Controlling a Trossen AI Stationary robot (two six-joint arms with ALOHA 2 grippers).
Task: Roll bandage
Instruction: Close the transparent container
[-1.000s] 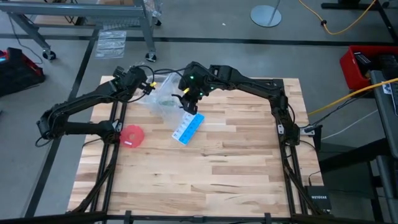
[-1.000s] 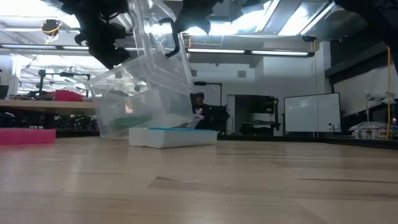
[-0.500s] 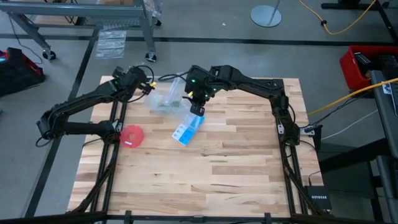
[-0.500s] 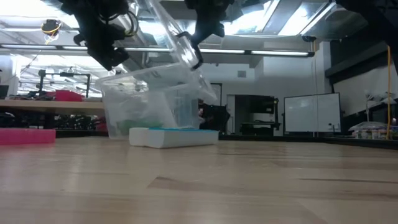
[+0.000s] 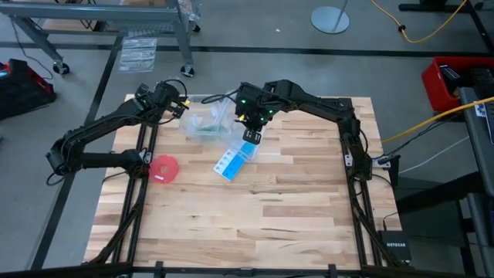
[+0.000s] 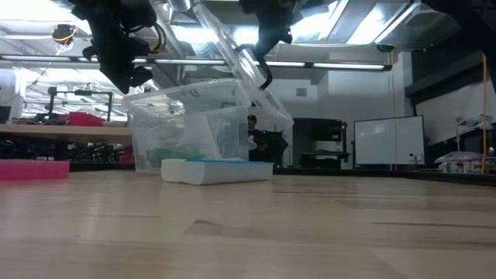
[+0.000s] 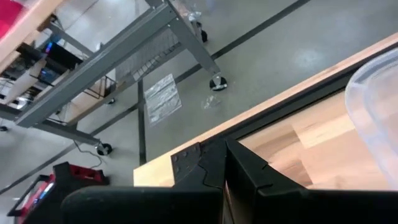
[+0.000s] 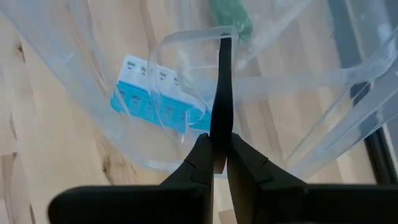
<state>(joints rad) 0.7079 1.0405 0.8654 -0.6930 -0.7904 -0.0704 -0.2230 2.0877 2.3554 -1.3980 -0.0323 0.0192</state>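
Right now the right gripper [image 8: 214, 146] pinches the clear bin's lid [image 8: 186, 81], raised over the pill box. Closed and empty, the left gripper [image 5: 184, 106] waits beside the bin [image 5: 207, 123].

The clear plastic box [image 6: 186, 124], tilted up on one edge a second ago, now sits level on the table behind the pill box [image 6: 217, 170]. Its lid [image 6: 240, 66], pinched in the right gripper [image 5: 248, 135], is swung further open and away from the left gripper [image 5: 179, 108]. The bandage [image 8: 231, 18] inside seems to have settled lower, though the plastic blurs it.
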